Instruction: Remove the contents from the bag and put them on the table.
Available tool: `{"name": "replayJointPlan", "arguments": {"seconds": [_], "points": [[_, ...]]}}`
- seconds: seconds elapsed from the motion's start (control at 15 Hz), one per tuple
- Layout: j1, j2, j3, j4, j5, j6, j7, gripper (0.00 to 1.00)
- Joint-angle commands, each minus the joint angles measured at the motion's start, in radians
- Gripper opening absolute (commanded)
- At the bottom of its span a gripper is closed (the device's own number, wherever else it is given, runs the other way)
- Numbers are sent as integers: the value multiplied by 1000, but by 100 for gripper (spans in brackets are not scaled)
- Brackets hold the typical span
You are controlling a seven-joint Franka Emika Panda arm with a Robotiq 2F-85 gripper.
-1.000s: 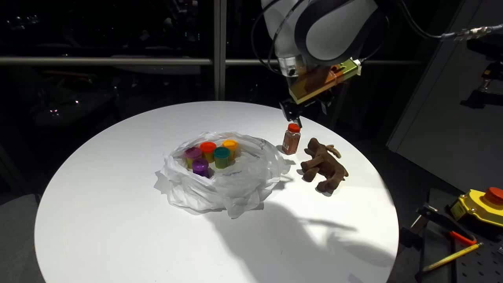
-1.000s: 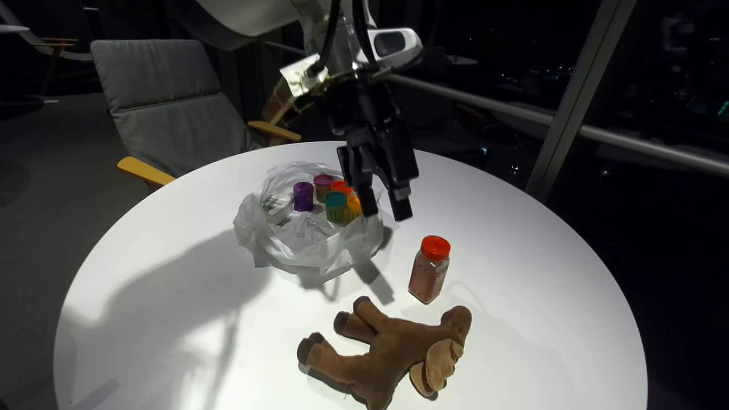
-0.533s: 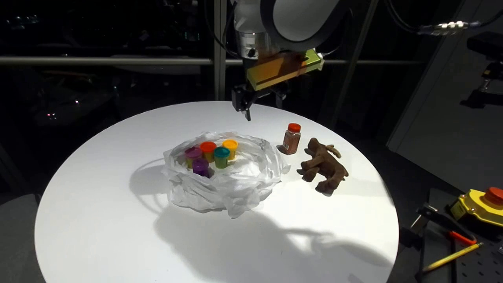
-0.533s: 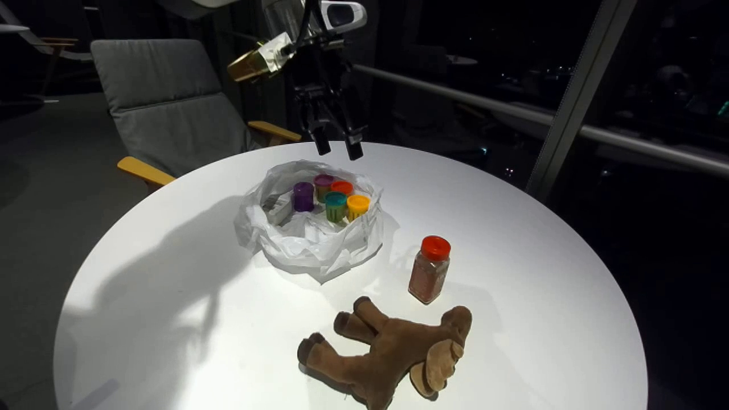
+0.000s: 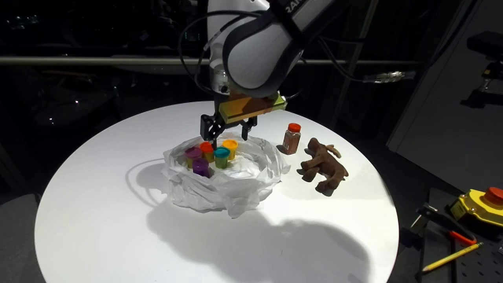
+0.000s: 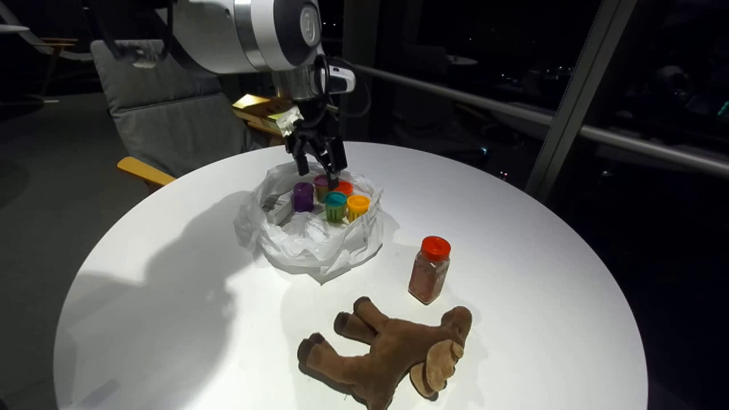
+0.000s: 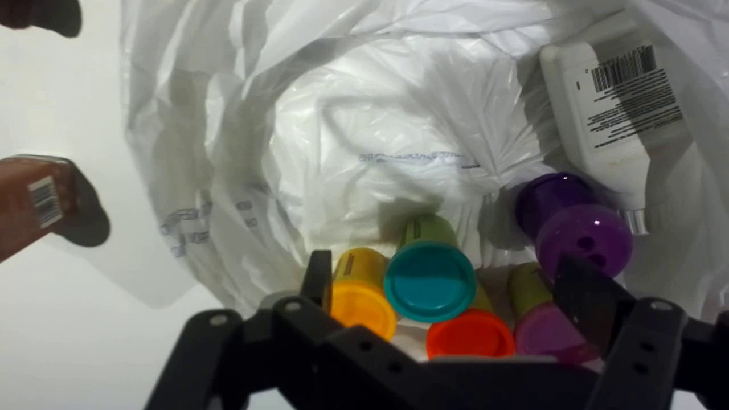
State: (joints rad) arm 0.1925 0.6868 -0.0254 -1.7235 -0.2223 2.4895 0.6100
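Gripper (image 5: 229,140) poised over the mouth of the bag (image 5: 235,198), tips downward, fingers spread well apart. In an exterior view we find one fingertip (image 5: 214,144) low over the edge of the orange-lidded cup (image 5: 208,157); whether the two touch, we cannot tell. Wrist view: we note one finger just beside the yellow cup (image 7: 364,302), the other overlapping the lids of the purple cup (image 7: 578,225) and the pink-lidded cup (image 7: 549,333). Between the fingers we see the teal-lidded cup (image 7: 430,279).

Contents by location. Inside the bag we count five cups, upright and grouped close together, plus a white container (image 7: 618,122) with a barcode label, lying just beside the purple one. Out on the white table (image 5: 98,220) we record the red-capped bottle (image 6: 430,273), upright, and the brown toy animal (image 6: 398,347), on its side near the bottle; both sit apart from the bag in both exterior views.

Surroundings: broad shadow (image 5: 290,247) on the table; grey chair (image 6: 159,125) behind it; yellow box (image 5: 479,206) with a red button off to its side.
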Motion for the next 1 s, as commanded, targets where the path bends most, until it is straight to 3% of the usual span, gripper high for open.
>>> {"name": "replayJointPlan", "arguments": {"seconds": [0.0, 0.47, 0.93], "points": [[-2, 107, -6, 123, 76, 19, -77, 100], [-2, 197, -26, 231, 152, -5, -113, 100], [1, 217, -60, 248, 193, -6, -90, 100]]}}
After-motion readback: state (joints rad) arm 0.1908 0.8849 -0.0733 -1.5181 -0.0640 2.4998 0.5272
